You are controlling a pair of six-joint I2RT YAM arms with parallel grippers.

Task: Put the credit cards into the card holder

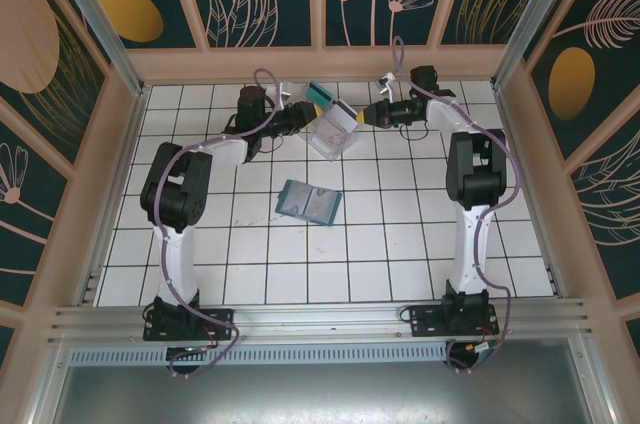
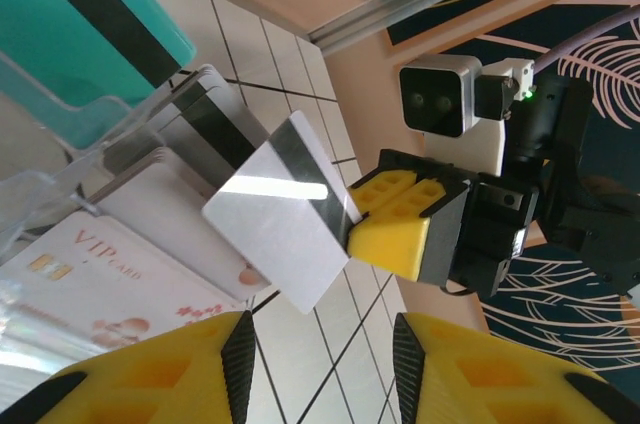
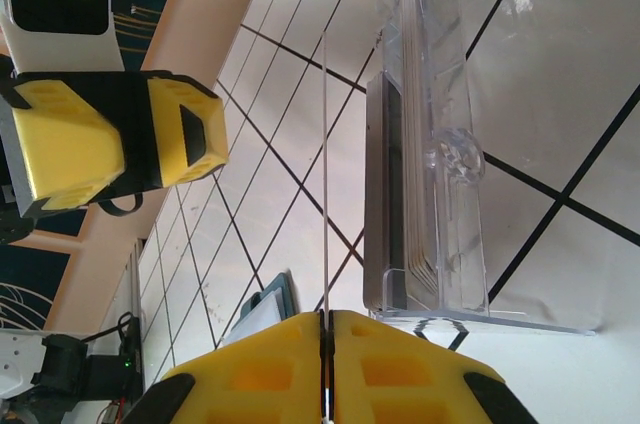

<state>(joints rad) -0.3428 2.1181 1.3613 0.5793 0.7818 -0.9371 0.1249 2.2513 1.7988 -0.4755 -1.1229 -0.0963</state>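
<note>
**Fig. White card held clear of the tray, holder waiting below**

The right end effector (image 3: 325,319) is closed flat on one edge of the white card (image 2: 280,219). The pinch leaves most of the card projecting beyond the fingertips, which gives a long free edge to feed into a slot. The card hangs above the table (image 1: 400,244), just beside the clear tray (image 3: 440,144), which carries a stack of further cards on edge. The teal card (image 2: 85,14) stands at the tray's far end, untouched.

The left end effector (image 2: 320,354) faces the white card from the opposite side. Its jaws are partly apart and empty, apparently posed to take or steady the card's free end.

The holder (image 1: 308,202) lies on the table, nearer the arm bases and well apart from both end effectors. It appears open, with its pale inside upward so the pockets can be reached from above. Neither card is in it yet, and closing the left end effector on the white card's free end looks to be the next step.
</note>
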